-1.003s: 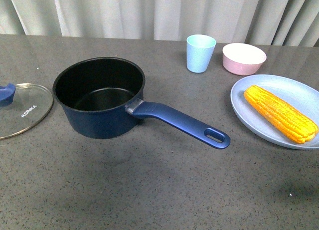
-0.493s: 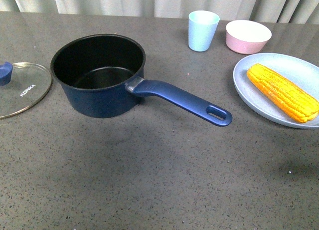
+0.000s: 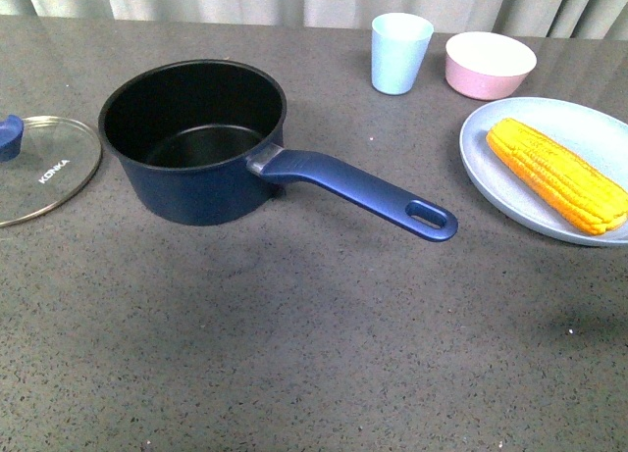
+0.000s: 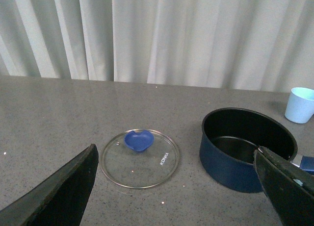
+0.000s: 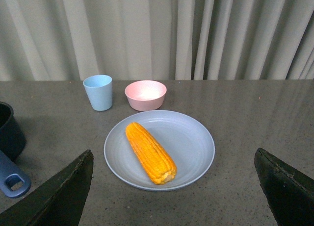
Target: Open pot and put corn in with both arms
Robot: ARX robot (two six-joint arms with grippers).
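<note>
The navy pot (image 3: pixel 196 143) stands open on the grey table, black inside, its long blue handle (image 3: pixel 363 192) pointing right and toward me. Its glass KONKA lid (image 3: pixel 39 168) lies flat to the pot's left, blue knob up. The corn (image 3: pixel 554 173) lies on a pale blue plate (image 3: pixel 510 128) at the right. No arm shows in the front view. My left gripper (image 4: pixel 176 187) is open above the table, facing the lid (image 4: pixel 141 157) and pot (image 4: pixel 248 147). My right gripper (image 5: pixel 174 187) is open and empty, facing the corn (image 5: pixel 149 151) on its plate (image 5: pixel 191 142).
A light blue cup (image 3: pixel 400 52) and a pink bowl (image 3: pixel 491 65) stand at the back right, behind the plate. Pale curtains hang behind the table's far edge. The cup (image 5: pixel 98 92) and bowl (image 5: pixel 145 94) also show in the right wrist view.
The front view has tilted down and shifted slightly, so everything sits higher in the frame. Pot, lid, corn, cup and bowl keep their places on the table.
</note>
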